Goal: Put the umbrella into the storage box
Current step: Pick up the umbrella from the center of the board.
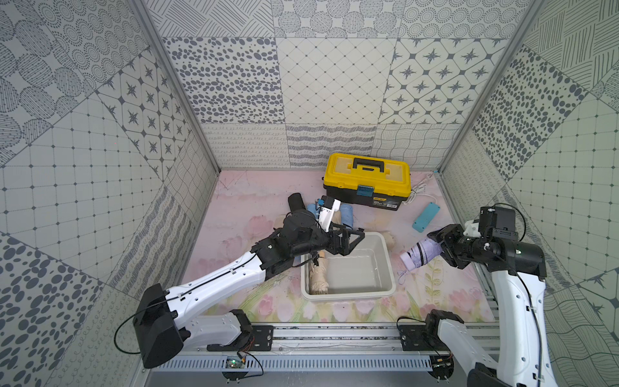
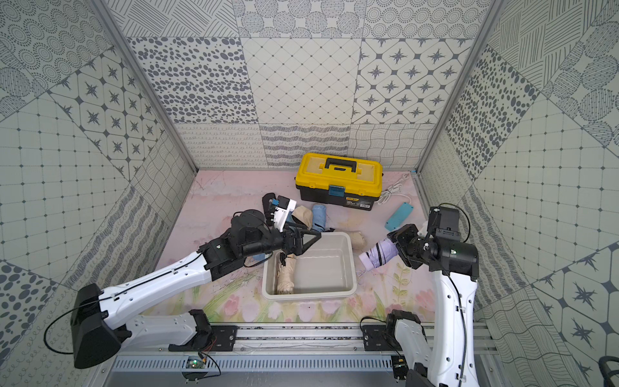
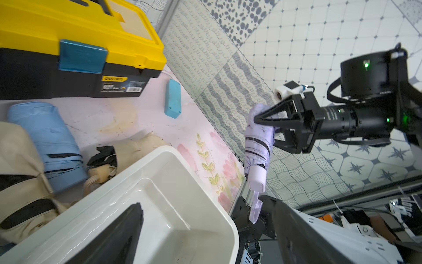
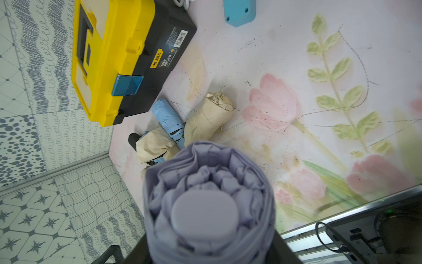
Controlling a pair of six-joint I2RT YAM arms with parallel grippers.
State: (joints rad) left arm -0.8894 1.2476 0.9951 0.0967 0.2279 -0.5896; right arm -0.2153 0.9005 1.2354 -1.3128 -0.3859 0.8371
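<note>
Lilac umbrella (image 1: 420,256) pinched by right gripper (image 1: 437,244); I'd pass it to the spread left gripper (image 1: 353,243).

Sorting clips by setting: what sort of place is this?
Likely a robot test booth, not a home: patterned wall panels box in a small flower-printed table, and a left arm and right arm stand on a metal rail at its front.

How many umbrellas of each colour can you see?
Beige umbrellas: 3, one in the storage box, two on the table
Blue umbrellas: at least 2, one on each side of a beige one
Purple umbrella: 1, in the right gripper
Black umbrella: 1, behind the left arm
Total: at least 7 seen
</note>
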